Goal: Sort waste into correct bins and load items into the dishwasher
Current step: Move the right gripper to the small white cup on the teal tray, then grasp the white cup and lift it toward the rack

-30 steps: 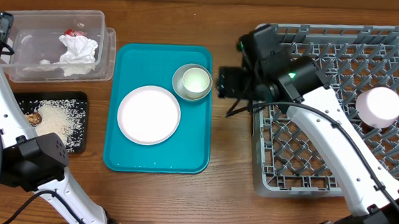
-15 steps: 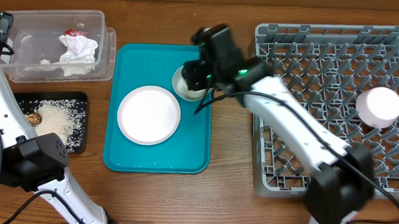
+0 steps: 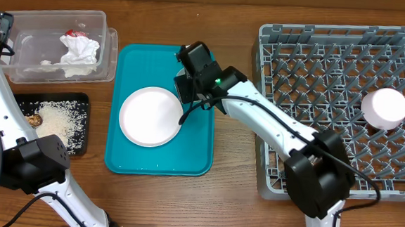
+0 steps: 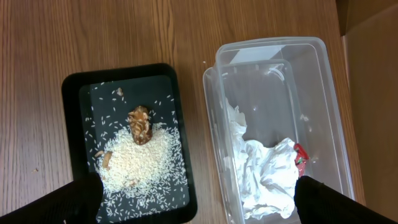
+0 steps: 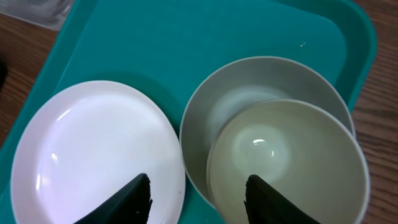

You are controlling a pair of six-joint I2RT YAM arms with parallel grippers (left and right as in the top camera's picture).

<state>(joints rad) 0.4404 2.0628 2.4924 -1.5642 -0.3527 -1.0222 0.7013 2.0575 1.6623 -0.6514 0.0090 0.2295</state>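
A grey bowl (image 5: pixel 249 87) with a pale green bowl (image 5: pixel 286 162) nested in it sits at the teal tray's (image 5: pixel 186 31) back right corner. A white plate (image 5: pixel 87 155) lies beside it on the tray (image 3: pixel 159 160). My right gripper (image 5: pixel 199 199) is open and empty, hovering just above, one finger over the plate and one over the green bowl. In the overhead view the right wrist (image 3: pixel 194 74) hides the bowls next to the plate (image 3: pixel 149 116). My left gripper (image 4: pixel 205 208) is open and empty, high above the waste bins.
A grey dish rack (image 3: pixel 326 163) on the right holds a white cup (image 3: pixel 384 108). A clear bin (image 4: pixel 280 81) holds crumpled tissue (image 4: pixel 267 177) and a red scrap. A black tray (image 4: pixel 78 99) holds rice and a brown food piece (image 4: pixel 140 124).
My right arm has swung left from the rack's edge over the teal tray and now hovers above the bowls and the plate's edge. The left arm has not moved.
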